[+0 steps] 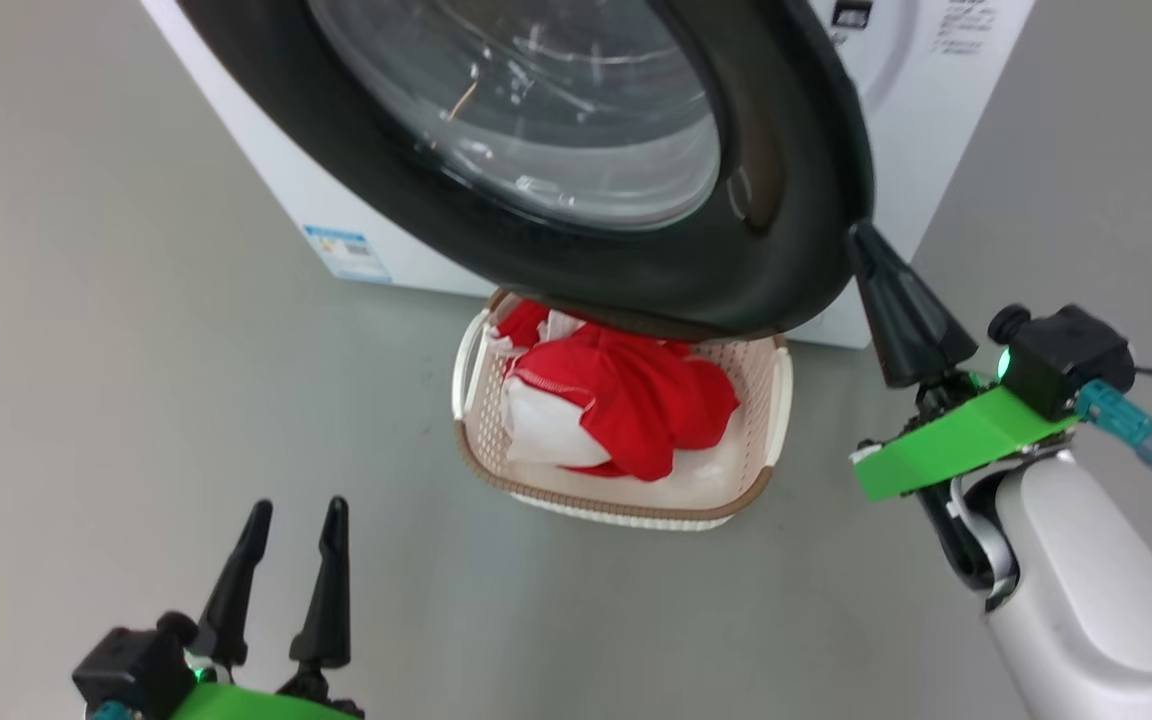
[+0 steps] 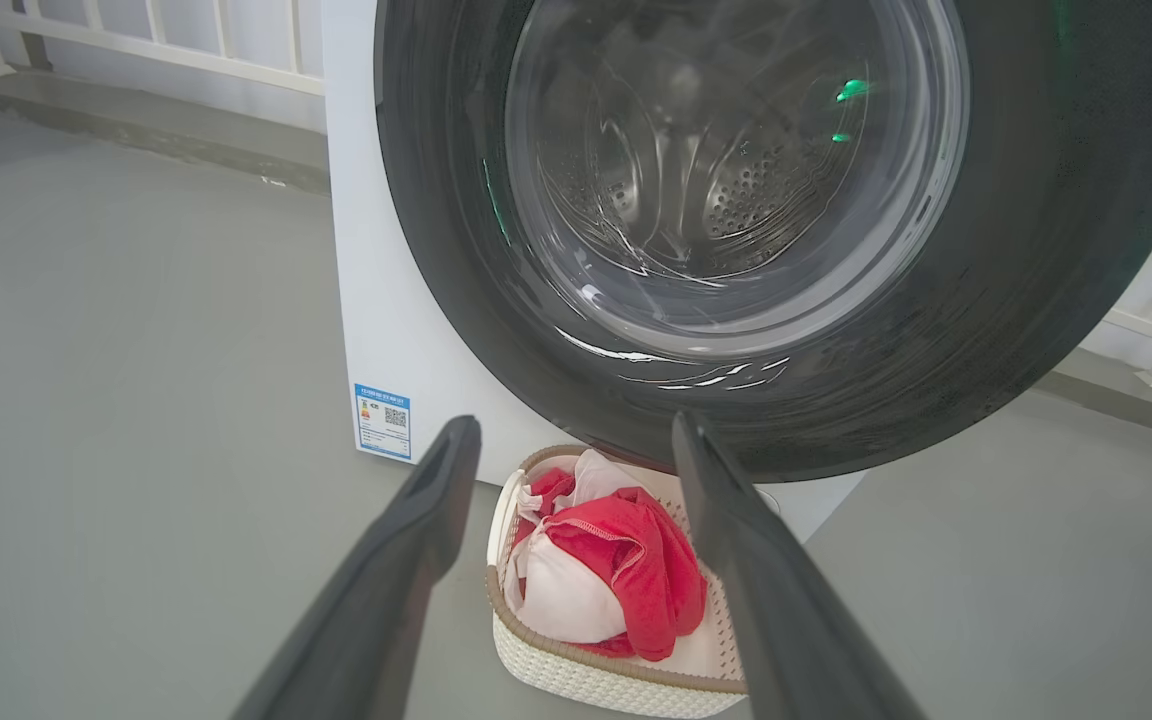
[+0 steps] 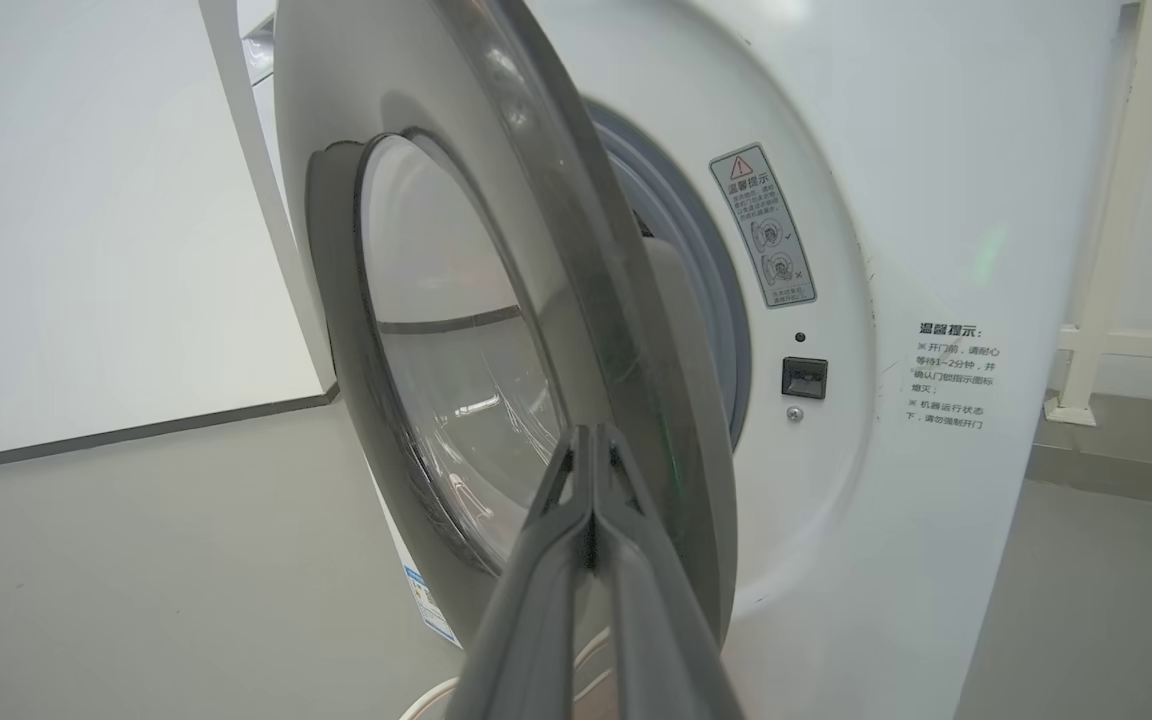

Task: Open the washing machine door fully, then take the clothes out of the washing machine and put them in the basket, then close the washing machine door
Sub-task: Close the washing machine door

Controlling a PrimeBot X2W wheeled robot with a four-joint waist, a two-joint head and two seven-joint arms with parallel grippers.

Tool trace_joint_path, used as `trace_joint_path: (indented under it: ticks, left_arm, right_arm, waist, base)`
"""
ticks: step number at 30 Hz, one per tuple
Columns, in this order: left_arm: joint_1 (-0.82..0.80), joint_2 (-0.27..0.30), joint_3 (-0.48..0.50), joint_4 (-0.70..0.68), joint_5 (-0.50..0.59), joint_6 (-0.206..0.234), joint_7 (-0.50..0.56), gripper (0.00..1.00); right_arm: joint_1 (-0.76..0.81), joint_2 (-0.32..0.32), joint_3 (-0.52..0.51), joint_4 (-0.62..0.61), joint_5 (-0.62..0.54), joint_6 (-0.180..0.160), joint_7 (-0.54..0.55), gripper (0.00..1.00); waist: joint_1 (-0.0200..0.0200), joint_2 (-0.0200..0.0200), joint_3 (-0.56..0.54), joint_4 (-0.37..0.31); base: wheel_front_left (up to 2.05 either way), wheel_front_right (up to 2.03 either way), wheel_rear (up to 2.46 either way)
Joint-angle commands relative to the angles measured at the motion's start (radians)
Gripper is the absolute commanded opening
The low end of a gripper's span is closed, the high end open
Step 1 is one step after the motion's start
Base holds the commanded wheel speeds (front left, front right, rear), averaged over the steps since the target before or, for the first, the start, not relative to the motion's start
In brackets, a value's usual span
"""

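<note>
1. Nearest to the robot, the left end effector (image 1: 298, 505) hangs low over the grey floor (image 1: 136, 350). Its two fingers are spread wide with nothing between them, and it is well apart from the door.
2. A little further out, the basket (image 1: 626, 510) stands on the floor just in front of the machine, partly under the door's lower edge. The clothes (image 1: 636, 400) lie heaped inside it, red with white patches, so I take the unloading to be done.
3. Off to the robot's right, the right end effector (image 1: 858, 235) has its fingers pressed together on nothing. Its tip is at the outer edge of the washing machine door (image 1: 786, 200) and looks to be touching it, though I can't be sure.
4. The door stands ajar, hinged on the robot's left, with its free edge on the right where that closed tip meets it. In the right wrist view it shows nearly edge-on, with a gap open behind it.
5. Furthest back is the washing machine (image 1: 936, 120), with the latch slot (image 3: 804, 377) on its front just past the door's free edge.
6. Closing turns on that relation. The rim lies straight ahead of the right fingers, and the machine's front lies beyond it. I'd judge the right arm far better placed to push the door home.
</note>
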Motion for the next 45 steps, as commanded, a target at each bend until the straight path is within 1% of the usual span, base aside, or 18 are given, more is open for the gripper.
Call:
trace_joint_path:
  ticks: [1,8,23,36,40,45]
  left_arm:
    - [-0.039,0.009,0.026,-0.019,-0.012,-0.006,-0.008,1.00]
    - [-0.084,0.009,0.001,-0.021,-0.047,-0.006,-0.008,1.00]
    - [-0.150,0.009,-0.042,-0.037,-0.089,-0.006,-0.008,1.00]
    - [-0.202,0.009,-0.069,-0.052,-0.128,-0.006,-0.008,1.00]
    - [-0.208,0.009,-0.068,-0.058,-0.134,-0.006,-0.008,1.00]
    - [-0.212,0.009,-0.072,-0.060,-0.135,-0.006,-0.008,1.00]
  right_arm:
    - [-0.035,0.000,0.014,-0.016,0.009,0.008,-0.006,0.00]
    - [-0.092,-0.026,0.006,0.001,0.009,0.008,-0.006,0.00]
    - [-0.218,-0.058,-0.043,-0.001,0.016,0.008,-0.006,0.00]
    - [-0.373,-0.090,-0.096,0.000,0.008,0.008,-0.006,0.00]
    - [-0.406,-0.089,-0.112,-0.001,0.006,0.008,-0.006,0.00]
    - [-0.429,-0.073,-0.132,-0.004,-0.011,0.008,-0.006,0.00]
  waist:
    - [0.0000,0.0000,0.049,0.033]
    - [0.0000,0.0000,0.112,0.057]
    - [0.0000,0.0000,0.216,0.091]
    - [0.0000,0.0000,0.301,0.126]
    - [0.0000,0.0000,0.313,0.129]
    - [0.0000,0.0000,0.321,0.128]
  base:
    - [0.00,0.00,0.00]
    - [0.00,0.00,0.00]
    - [0.00,0.00,0.00]
    - [0.00,0.00,0.00]
    - [0.00,0.00,0.00]
    - [0.00,0.00,0.00]
